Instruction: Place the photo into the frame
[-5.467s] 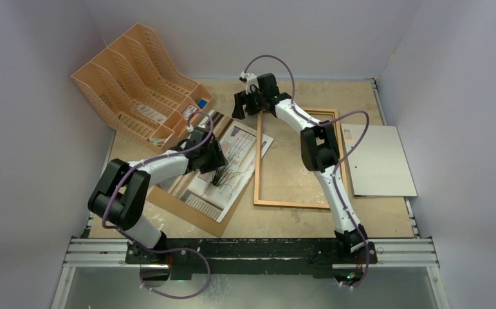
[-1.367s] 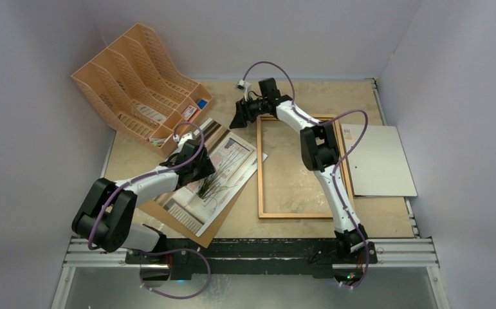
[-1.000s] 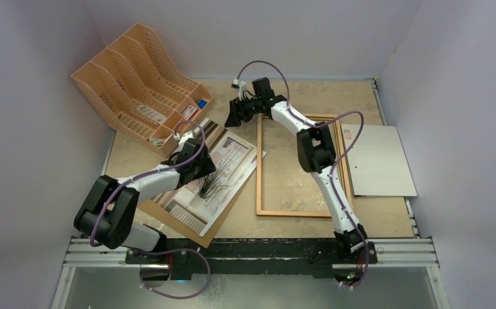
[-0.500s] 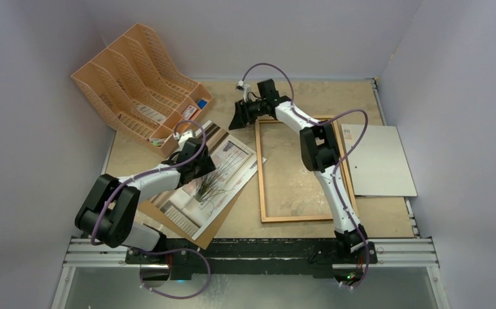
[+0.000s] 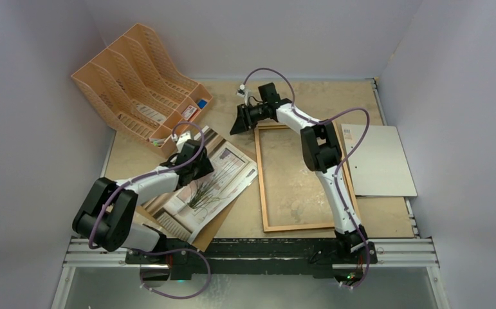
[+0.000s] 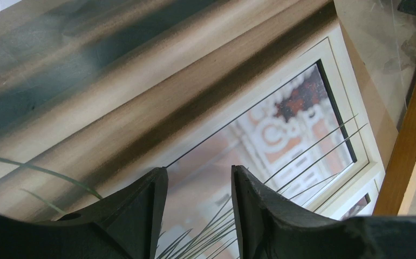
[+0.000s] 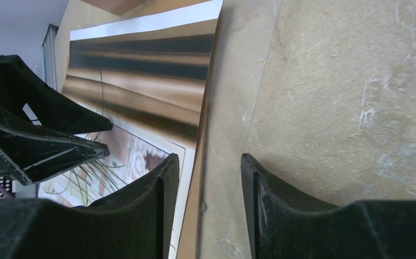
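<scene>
From the top external view, the photo (image 5: 232, 167) lies picture side up and skewed on a brown backing panel (image 5: 214, 226), left of the frame (image 5: 262, 187). The frame rests flat on the bench (image 5: 335, 93), with bare bench showing inside its moulding. The left end effector (image 5: 197, 168) sits over the photo near its middle. The right end effector (image 5: 237, 123) reaches across to the gap between the frame's far left corner and the photo's far edge. An orange-tan file rack (image 5: 129, 77) stands at the far left, and a pale grey-white sheet (image 5: 383, 164) lies right of the frame.

From the left wrist, the left end effector (image 6: 197, 216) is spread, its two dark fingers (image 6: 141, 216) standing apart close above the photo (image 6: 195, 108). The printed window and grass blades show in the gap, with nothing pinched. The frame (image 6: 413, 145) runs along the right edge of this view.

From the right wrist, the right end effector (image 7: 208, 216) is also spread. The photo (image 7: 141, 91) has its near edge running into the gap between the fingers (image 7: 265, 216), and I cannot tell whether either one touches it. The left end effector (image 7: 38, 135) is down on the photo at the left, and mottled bench (image 7: 356, 81) fills the right.
</scene>
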`<action>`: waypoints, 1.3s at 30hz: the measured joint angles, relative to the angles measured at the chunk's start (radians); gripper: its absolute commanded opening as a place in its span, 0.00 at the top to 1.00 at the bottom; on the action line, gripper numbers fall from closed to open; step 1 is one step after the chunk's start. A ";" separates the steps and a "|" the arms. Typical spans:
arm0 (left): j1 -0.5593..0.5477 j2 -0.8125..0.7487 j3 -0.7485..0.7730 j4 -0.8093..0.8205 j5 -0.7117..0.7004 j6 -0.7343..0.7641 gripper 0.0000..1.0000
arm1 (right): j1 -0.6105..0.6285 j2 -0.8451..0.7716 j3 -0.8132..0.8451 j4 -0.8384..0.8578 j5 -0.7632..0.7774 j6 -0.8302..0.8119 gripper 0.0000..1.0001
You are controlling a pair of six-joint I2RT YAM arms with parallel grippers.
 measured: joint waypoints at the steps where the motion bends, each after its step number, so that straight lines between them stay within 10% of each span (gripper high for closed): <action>1: 0.000 -0.002 0.000 -0.003 -0.001 0.000 0.50 | 0.000 -0.002 -0.007 -0.001 -0.008 0.001 0.54; 39: 0.000 0.024 0.028 -0.031 -0.015 0.098 0.51 | 0.046 0.042 0.026 0.114 -0.060 0.118 0.43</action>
